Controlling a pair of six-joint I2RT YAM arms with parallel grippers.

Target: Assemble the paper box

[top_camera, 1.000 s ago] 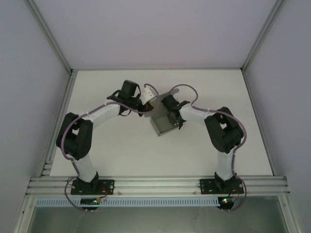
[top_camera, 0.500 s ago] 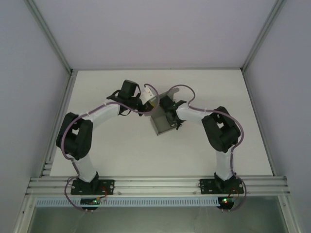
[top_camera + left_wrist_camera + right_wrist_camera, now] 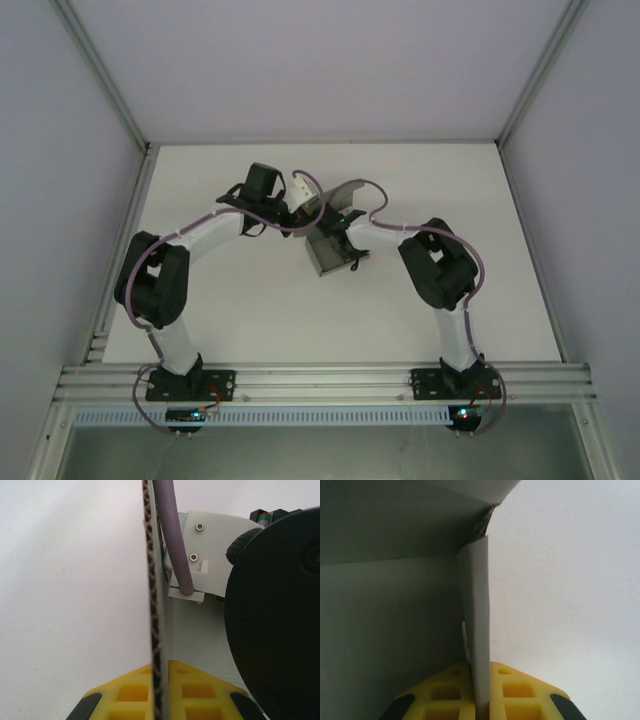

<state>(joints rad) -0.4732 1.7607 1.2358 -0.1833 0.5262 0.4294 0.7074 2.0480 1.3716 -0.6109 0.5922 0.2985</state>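
- White table (image 3: pixel 230 310): the paper box (image 3: pixel 328 255) sits near its middle, partly folded up, between the two arms.
- The box looks light. It is thin corrugated card, likely stiff across a panel and quick to crease, so pinch walls near their edges.
- Your left gripper (image 3: pixel 159 692) clamps one upright wall, and your right gripper (image 3: pixel 481 692) nips another.

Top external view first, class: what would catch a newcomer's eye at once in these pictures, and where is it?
Two arms arch inward and meet over a half-folded grey paper box at the middle of the white table. In the wrist views, the left gripper is shut on a corrugated wall edge standing upright between its yellow pads. The right gripper pinches a thin upright flap at the box's inner corner.
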